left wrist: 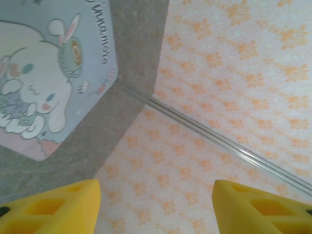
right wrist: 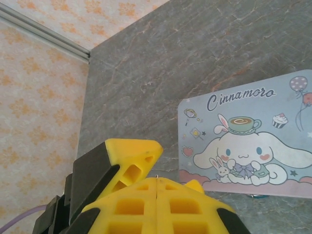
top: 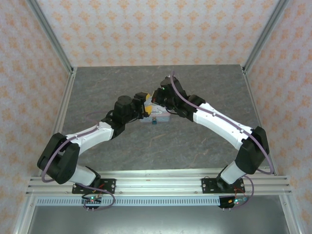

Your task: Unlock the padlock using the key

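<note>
The left gripper (left wrist: 155,189) hung spread and empty, the right gripper (right wrist: 156,179) pressed together, near a pale blue cartoon-printed tin box (right wrist: 243,141) beside a tiny teal padlock (top: 154,122).

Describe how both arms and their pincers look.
Both arms have white shells on the long segments and black joint housings: left arm, right arm. A thin purple cable runs along each one, and each stands on a black base plate. The left pincer and right pincer have bright yellow wedge-shaped fingers with hollow cut-outs, on black mounts.
</note>
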`<state>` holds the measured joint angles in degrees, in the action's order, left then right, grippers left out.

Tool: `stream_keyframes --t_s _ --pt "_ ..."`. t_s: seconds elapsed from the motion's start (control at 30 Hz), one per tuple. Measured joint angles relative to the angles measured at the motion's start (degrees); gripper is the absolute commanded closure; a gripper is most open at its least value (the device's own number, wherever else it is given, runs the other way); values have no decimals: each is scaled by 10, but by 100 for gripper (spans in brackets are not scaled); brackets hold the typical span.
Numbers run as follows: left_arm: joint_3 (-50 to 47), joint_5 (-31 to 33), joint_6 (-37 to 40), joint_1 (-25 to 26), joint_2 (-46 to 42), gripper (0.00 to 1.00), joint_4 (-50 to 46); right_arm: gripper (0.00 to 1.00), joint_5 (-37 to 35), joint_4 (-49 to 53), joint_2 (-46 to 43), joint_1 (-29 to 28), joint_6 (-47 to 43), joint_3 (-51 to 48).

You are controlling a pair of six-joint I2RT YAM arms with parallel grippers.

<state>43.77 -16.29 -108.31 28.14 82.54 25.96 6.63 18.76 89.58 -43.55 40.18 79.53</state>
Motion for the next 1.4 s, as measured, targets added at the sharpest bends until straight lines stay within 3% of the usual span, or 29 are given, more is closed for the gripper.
stream_keyframes --t_s 0.37,0.93,1.4 --pt "0 12 -29 9 12 44 52 100 10 -24 7 0 23 0" --pt "-1 25 -37 15 19 61 58 100 15 -37 16 0 27 -17" --pt "-12 35 -37 15 19 67 58 100 13 -39 3 5 27 -32"
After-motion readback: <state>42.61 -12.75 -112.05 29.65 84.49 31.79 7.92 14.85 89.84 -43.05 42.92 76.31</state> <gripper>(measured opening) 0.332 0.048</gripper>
